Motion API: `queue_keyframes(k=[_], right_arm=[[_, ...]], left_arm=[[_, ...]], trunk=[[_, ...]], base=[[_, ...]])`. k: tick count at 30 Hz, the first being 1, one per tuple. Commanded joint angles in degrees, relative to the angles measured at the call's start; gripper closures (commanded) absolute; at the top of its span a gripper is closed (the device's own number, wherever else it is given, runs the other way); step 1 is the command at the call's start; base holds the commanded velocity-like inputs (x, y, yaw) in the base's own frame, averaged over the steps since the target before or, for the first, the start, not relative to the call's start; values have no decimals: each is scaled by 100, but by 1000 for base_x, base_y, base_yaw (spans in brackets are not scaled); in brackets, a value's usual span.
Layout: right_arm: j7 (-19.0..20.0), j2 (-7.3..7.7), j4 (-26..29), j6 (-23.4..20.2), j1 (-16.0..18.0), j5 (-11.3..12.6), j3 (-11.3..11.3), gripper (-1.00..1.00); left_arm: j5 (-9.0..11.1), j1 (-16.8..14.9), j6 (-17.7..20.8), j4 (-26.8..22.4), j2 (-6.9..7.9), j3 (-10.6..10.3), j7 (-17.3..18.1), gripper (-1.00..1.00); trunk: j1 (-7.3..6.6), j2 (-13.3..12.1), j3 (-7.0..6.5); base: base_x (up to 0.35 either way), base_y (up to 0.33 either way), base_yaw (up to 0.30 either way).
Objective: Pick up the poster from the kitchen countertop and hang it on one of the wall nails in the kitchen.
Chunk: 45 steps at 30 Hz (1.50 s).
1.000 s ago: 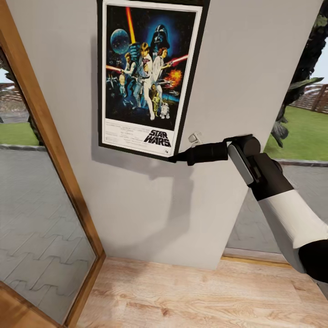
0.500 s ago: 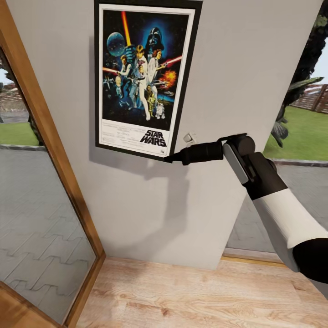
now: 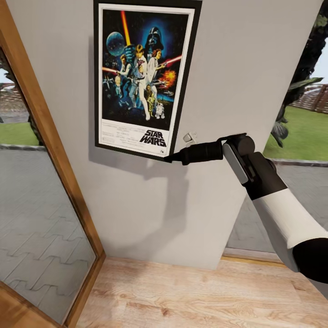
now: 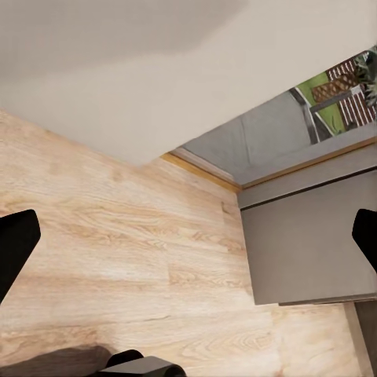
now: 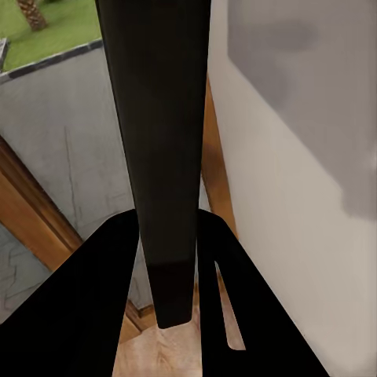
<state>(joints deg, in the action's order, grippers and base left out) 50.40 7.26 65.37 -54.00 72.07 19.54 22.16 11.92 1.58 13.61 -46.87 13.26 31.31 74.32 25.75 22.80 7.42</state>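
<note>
The poster [image 3: 141,77] is held just in front of the light grey wall [image 3: 237,68], upright, with its white title strip at the lower end. My right gripper [image 3: 171,158] is shut on its lower right corner, the arm reaching in from the right. In the right wrist view the poster's black frame edge [image 5: 161,141] runs between the two fingers of the right gripper [image 5: 169,263]. My left gripper [image 4: 188,239] hangs low over the wooden floor [image 4: 118,236], open, with nothing between its fingers. The kitchen countertop and the wall nails are out of view.
A wood-framed glass door [image 3: 41,136] stands at an angle on the left of the wall. A tall window [image 3: 300,118] onto a garden is on the right. A grey cabinet front [image 4: 306,243] stands on the floor near my left gripper.
One second ago the poster sat slightly lower and further right; my right gripper has shifted it up and left along the wall. Over the last half second nothing has moved.
</note>
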Motion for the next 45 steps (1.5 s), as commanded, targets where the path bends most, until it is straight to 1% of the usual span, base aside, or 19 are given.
queue_keyframes(k=[1,31,45], right_arm=[[5,4,2,-23,8,15,8,100],[3,4,13,-29,8,15,8,100],[14,-12,34,-55,76,-2,16,100]], left_arm=[[21,0,61,-7,1,-2,12,-100],[21,0,63,-7,0,-2,12,-100],[21,0,63,-8,1,-2,12,-100]], trunk=[[4,12,11],[4,12,11],[4,12,11]], base=[[0,0,0],[0,0,0],[0,0,0]])
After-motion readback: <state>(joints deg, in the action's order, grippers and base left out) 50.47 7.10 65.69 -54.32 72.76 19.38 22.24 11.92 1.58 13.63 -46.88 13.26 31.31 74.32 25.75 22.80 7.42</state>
